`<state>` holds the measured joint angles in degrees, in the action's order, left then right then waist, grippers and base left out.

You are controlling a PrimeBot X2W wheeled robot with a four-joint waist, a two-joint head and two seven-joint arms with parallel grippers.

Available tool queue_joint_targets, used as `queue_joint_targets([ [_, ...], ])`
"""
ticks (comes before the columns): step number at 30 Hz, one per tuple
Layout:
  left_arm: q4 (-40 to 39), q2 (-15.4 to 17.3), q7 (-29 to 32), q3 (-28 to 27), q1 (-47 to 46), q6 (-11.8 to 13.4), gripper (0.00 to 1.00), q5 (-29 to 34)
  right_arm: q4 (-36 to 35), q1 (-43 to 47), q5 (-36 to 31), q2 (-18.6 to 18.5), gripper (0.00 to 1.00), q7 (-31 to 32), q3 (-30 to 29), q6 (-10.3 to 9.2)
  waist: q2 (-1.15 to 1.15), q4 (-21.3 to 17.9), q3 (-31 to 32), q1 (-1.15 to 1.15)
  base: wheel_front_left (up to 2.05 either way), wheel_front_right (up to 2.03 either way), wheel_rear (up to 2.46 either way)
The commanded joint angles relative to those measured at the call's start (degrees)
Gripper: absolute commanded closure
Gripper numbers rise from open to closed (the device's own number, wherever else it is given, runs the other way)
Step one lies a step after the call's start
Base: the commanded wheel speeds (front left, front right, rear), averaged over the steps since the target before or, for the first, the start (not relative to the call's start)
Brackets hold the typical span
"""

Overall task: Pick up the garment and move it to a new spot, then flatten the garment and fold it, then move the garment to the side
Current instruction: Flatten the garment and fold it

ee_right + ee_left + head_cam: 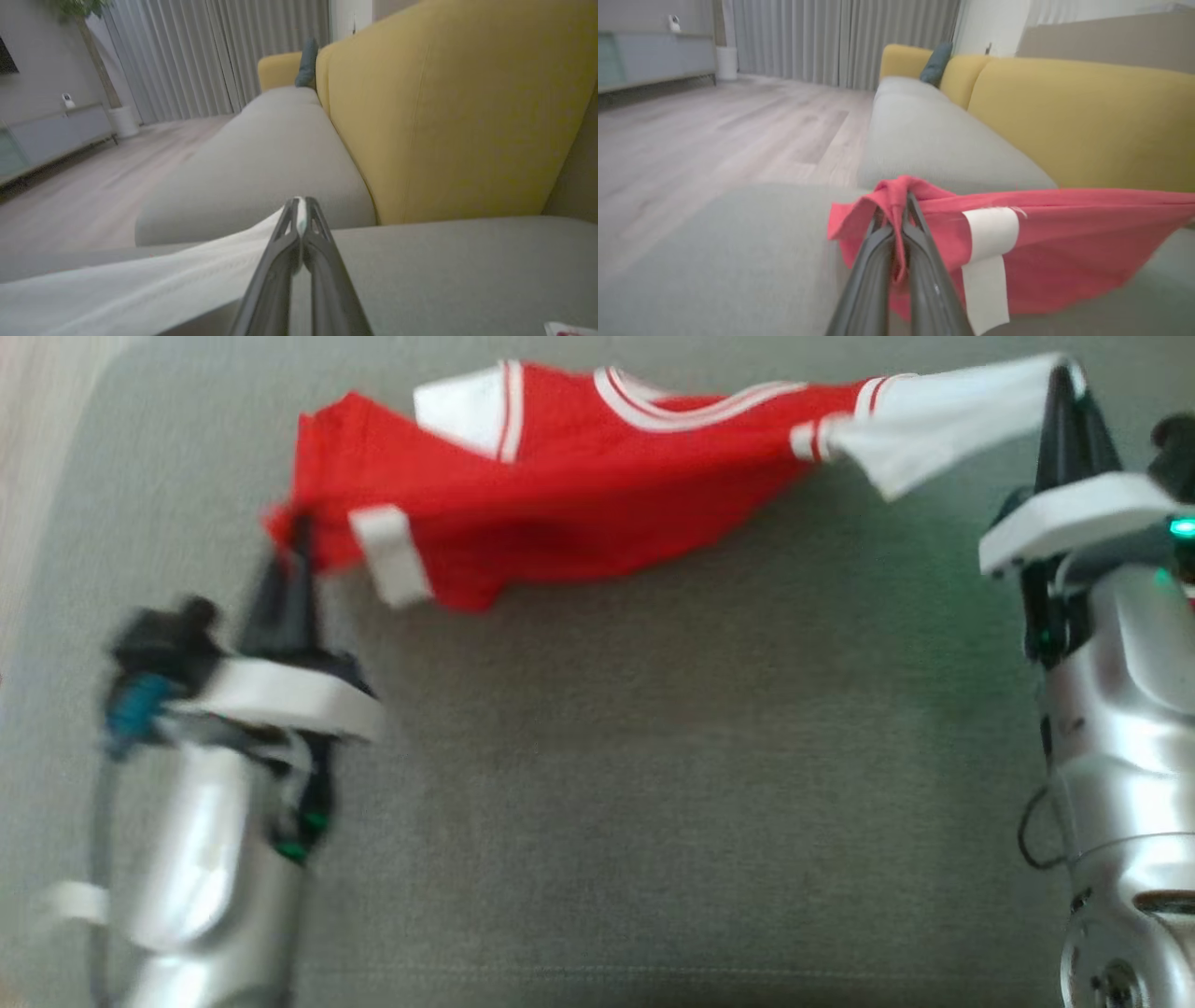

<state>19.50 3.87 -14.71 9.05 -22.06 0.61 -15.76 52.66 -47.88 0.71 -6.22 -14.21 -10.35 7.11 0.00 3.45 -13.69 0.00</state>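
Red garment point(560, 495), one; fingers point(868, 280), two pairs

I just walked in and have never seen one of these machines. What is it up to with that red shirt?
The robot has a red and white shirt pinched at both ends. The left gripper is shut on a bunched red edge, and the right gripper is shut on a white sleeve. The shirt hangs stretched between them over the grey sofa seat, sagging in the middle. It is not yet flattened or folded.

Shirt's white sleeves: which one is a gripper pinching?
The sleeve on the robot's right: the right gripper is shut on its tip, stretching it out. The other sleeve lies loose on the red shirt.
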Motion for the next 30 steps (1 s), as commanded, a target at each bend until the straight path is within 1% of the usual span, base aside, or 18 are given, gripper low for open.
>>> queue_joint_targets([
  [1,-3.6,3.3,-0.3,-4.1,-3.9,-0.3,1.00,0.9,-4.4,-2.8,2.8,0.4,1.00,-0.8,2.4,0.37,0.00,-2.7,3.3,0.00,0.00,0.00,0.00],
  [4,-6.5,6.8,-0.3,-6.5,-7.3,-1.0,1.00,2.4,-10.0,-4.1,8.5,-0.3,1.00,-0.8,6.0,0.37,0.00,-4.2,5.2,0.00,0.00,0.00,0.00],
  [6,-7.8,9.2,-0.2,-7.6,-10.1,-1.4,1.00,2.8,-13.8,-5.3,12.1,-1.4,1.00,-0.8,8.6,0.37,0.00,-5.2,6.3,0.00,0.00,0.00,0.00],
  [9,-10.9,12.2,1.5,-9.4,-14.7,-1.8,1.00,2.4,-19.8,-7.8,17.2,-3.4,1.00,-0.3,11.4,0.37,0.00,-6.5,6.9,0.00,0.00,0.00,0.00],
  [12,-14.0,14.9,4.5,-10.4,-19.2,-1.7,1.00,2.7,-25.4,-10.7,19.8,-5.5,1.00,2.1,12.7,0.37,0.00,-7.2,6.2,0.00,0.00,0.00,0.00],
  [15,-15.2,16.1,9.0,-10.0,-23.1,-1.5,1.00,2.9,-27.9,-13.7,19.8,-7.3,1.00,5.4,12.9,0.37,0.00,-7.3,4.5,0.00,0.00,0.00,0.00],
  [18,-14.2,15.5,12.5,-8.5,-26.0,-1.1,1.00,3.1,-27.3,-16.1,18.7,-7.7,1.00,8.0,12.9,0.37,0.00,-6.9,2.2,0.00,0.00,0.00,0.00],
  [19,-14.2,15.5,12.5,-8.5,-26.0,-1.1,1.00,3.1,-27.3,-16.1,18.7,-7.7,1.00,8.0,12.9,0.37,0.00,-6.9,2.2,0.00,0.00,0.00,0.00],
  [20,-13.4,14.7,13.4,-8.1,-26.9,-1.0,1.00,2.7,-26.5,-16.9,18.1,-7.7,1.00,8.5,12.9,0.37,0.00,-6.8,1.2,0.00,0.00,0.00,0.00],
  [22,-10.4,13.4,14.5,-7.0,-28.6,-0.9,1.00,2.3,-23.8,-18.6,17.3,-7.0,1.00,9.1,12.3,0.37,0.00,-6.6,-0.8,0.00,0.00,0.00,0.00],
  [23,-6.5,12.4,14.4,-6.0,-30.8,-0.8,1.00,2.4,-20.9,-20.8,15.4,-6.5,1.00,8.5,12.1,0.37,0.00,-6.5,-3.0,0.00,0.00,0.00,0.00],
  [25,-2.1,11.5,12.5,-5.2,-34.0,-0.5,1.00,3.0,-18.1,-23.9,13.3,-5.9,1.00,6.1,11.0,0.37,0.00,-6.8,-4.9,0.00,0.00,0.00,0.00],
  [27,1.9,11.2,8.5,-4.7,-37.8,-0.2,1.00,4.2,-15.4,-27.8,11.2,-5.5,1.00,3.0,8.5,0.37,0.00,-7.2,-6.2,0.00,0.00,0.00,0.00],
  [30,6.1,10.3,2.5,-4.7,-43.4,0.3,1.00,4.7,-13.8,-33.2,7.4,-5.2,1.00,-0.1,4.4,0.37,0.00,-7.8,-6.9,0.00,0.00,0.00,0.00],
])
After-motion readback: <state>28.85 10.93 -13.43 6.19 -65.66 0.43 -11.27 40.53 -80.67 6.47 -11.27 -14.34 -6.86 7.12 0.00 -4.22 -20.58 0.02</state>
